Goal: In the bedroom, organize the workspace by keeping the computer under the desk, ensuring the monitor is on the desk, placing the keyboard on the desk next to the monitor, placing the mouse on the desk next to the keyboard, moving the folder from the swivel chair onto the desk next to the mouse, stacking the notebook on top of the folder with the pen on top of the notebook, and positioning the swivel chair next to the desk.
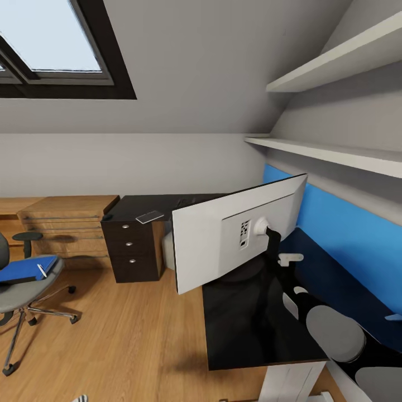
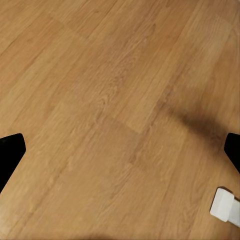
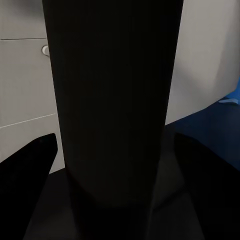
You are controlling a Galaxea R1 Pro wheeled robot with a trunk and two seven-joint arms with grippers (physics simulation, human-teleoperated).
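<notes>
The monitor (image 1: 223,237) is seen on the black counter (image 1: 254,321) (back side showing). The blue folder (image 1: 25,269) is carried by the swivel chair (image 1: 22,290), the pen (image 1: 41,271) upon it. Left fingers (image 2: 10,155) are spread over floor; the right fingers (image 3: 30,165) are spread about the monitor's stand (image 3: 112,100), contact not discernible.

Head camera high over desk (image 1: 245,312), left wrist facing floor (image 2: 110,100), right close on stand (image 3: 112,100)

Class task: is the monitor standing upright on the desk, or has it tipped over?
Upright: the monitor stands on its stand on the desk, pale back toward the head camera.

Wooden drawer chest (image 1: 70,223), wall shelves (image 1: 335,67)
</notes>
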